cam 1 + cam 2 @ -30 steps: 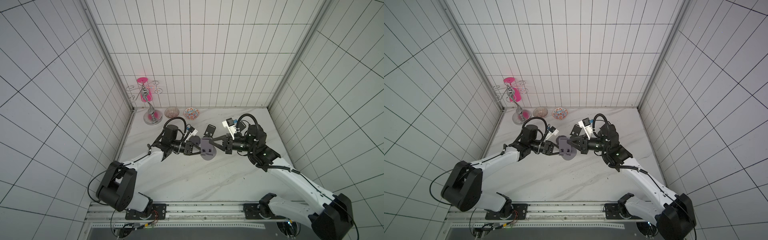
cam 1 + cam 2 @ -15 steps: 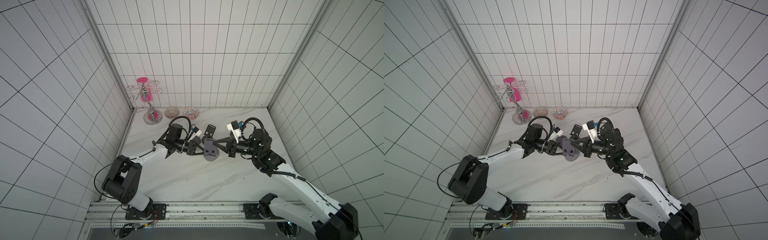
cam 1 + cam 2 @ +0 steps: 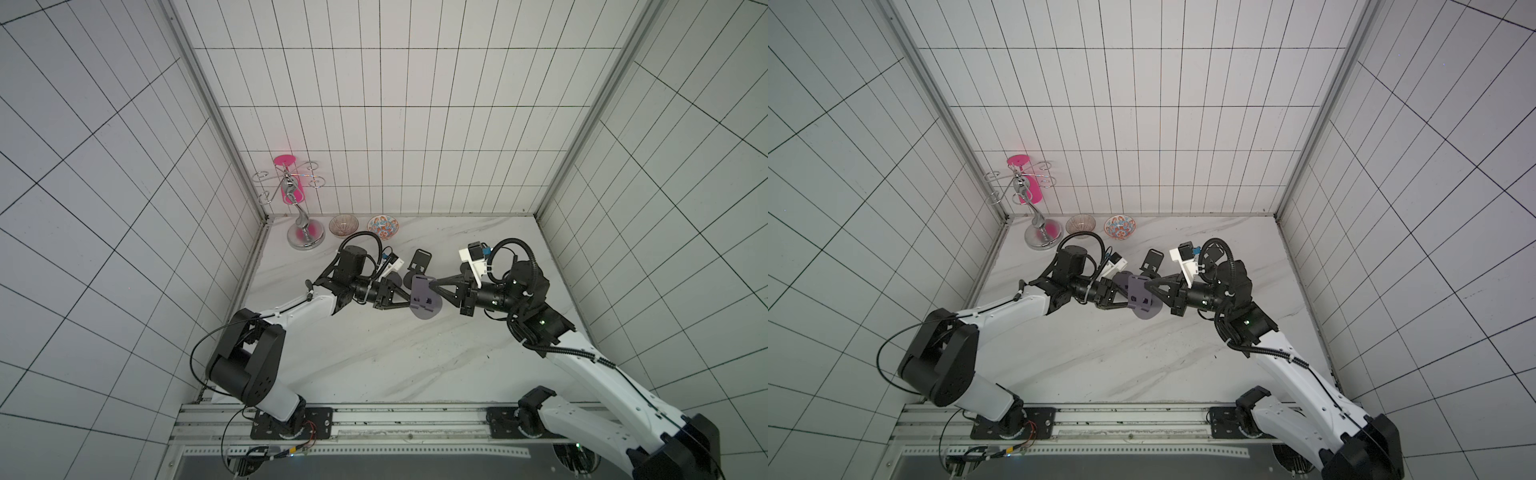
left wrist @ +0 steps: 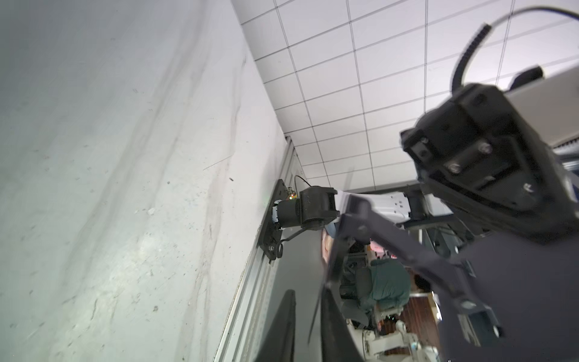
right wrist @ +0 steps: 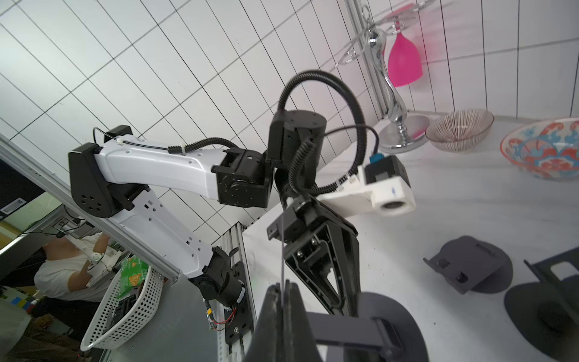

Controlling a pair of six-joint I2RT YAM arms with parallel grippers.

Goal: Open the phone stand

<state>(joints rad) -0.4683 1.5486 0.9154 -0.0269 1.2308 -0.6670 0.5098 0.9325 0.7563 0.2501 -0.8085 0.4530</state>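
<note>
Phone stand (image 3: 424, 301): dark grey-purple, a round base with a hinged plate. It is held up over the middle of the marble table (image 3: 374, 357), between the two grippers, in both top views.
Glass rack (image 3: 305, 239): chrome, in the far left corner, with a pink glass (image 5: 403, 64) hanging on it.
Ribbed bowl (image 3: 343, 225): just right of the rack, by the far wall.
Patterned bowl (image 3: 382, 227): red and blue, beside the ribbed bowl.
Left gripper (image 3: 409, 299): fingers spread, with the tips at the stand's left edge. Contact cannot be told.
Black stand (image 3: 420, 262): on the table, just beyond the held one.
Right gripper (image 5: 283, 301): fingers pressed together on the thin edge of the phone stand's plate, reaching in from the right.
</note>
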